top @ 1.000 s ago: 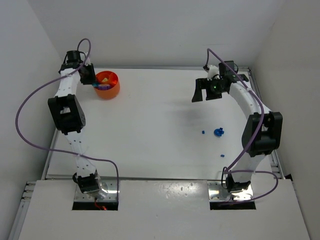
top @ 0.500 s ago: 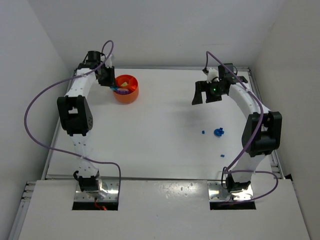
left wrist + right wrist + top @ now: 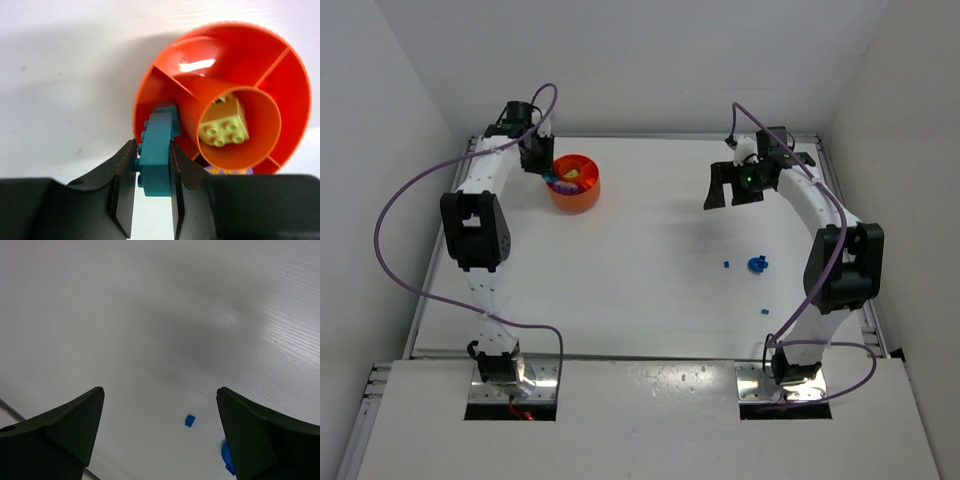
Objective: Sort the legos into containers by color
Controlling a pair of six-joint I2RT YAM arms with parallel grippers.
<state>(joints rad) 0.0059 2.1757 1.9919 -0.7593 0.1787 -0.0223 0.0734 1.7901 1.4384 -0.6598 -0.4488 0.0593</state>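
As we scan the desk from its near edge, we first meet three blue legos lying loose on the right, one larger and two tiny, well apart from the bowl; we judge them not yet sorted. Above and beyond them our right hand hovers with its fingers spread wide and nothing between them. It points down so that its camera looks over the blue group, probably ready for the next pick. Farther off, at the far left, our left hand pinches a teal brick by its long sides, its front end inside the bowl's rim. We hold it partly inside an outer compartment because each colour needs its own section: the middle cup has a lime brick, and a purple one shows in a neighbouring section.
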